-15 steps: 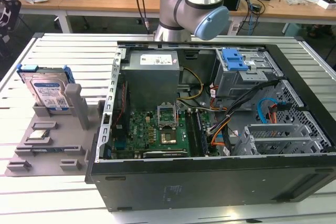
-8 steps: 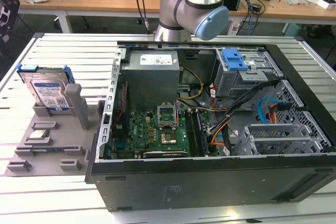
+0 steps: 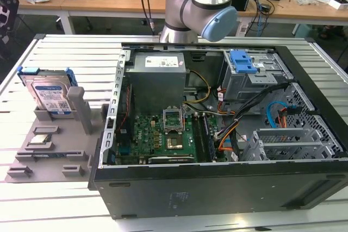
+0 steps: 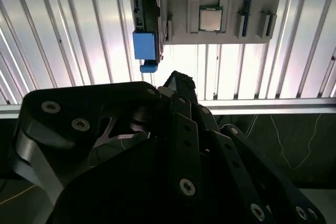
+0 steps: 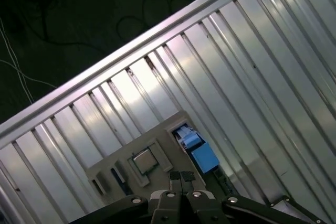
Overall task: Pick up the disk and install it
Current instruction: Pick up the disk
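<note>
The disk [image 3: 48, 94] stands upright on its edge in a slot of the grey holder tray [image 3: 51, 153], on the exterior view's left, with a blue rail along its top and its label facing the front. Both wrist views look down on it from high up. In the second wrist view the disk [image 4: 145, 43] appears edge-on with its blue rail end. In the first wrist view the disk [image 5: 197, 149] sits just beyond my fingertips. My gripper [image 5: 181, 178] hangs well above the table, its fingers together with nothing between them. The same gripper [image 4: 177, 81] shows as black linkages.
An open computer case [image 3: 217, 188] fills the table's middle and the exterior view's right, with a grey drive cage and its blue latch [image 3: 242, 61] at the back. A small square silver chip [image 4: 211, 19] lies in the tray. The arm's elbow [image 3: 198, 4] rises behind the case.
</note>
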`<state>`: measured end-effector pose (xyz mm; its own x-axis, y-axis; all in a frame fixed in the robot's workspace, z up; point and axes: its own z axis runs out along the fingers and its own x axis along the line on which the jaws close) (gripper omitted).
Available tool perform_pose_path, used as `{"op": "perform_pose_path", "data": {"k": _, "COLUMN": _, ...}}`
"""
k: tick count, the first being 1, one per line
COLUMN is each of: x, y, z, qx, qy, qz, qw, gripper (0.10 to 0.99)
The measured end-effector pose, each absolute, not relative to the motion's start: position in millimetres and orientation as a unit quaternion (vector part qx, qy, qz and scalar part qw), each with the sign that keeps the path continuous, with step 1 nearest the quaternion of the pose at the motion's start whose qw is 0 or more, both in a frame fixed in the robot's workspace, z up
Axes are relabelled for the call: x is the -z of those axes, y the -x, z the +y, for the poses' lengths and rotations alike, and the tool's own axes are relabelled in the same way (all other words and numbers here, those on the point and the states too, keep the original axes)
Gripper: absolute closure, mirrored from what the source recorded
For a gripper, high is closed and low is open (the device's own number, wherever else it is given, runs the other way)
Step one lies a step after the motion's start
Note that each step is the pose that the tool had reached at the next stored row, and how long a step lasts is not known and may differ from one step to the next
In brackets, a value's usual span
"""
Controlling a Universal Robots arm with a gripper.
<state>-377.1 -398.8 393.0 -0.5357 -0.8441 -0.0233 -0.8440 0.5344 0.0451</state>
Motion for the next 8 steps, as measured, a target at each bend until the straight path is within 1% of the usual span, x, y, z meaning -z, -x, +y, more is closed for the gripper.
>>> {"op": "perform_pose_path", "data": {"k": 8, "x": -393.0, "y": 377.1, "z": -398.9, "qx": 0.025, "qy": -0.522, "qz": -0.853, "qw": 0.002, "gripper": 0.980}}
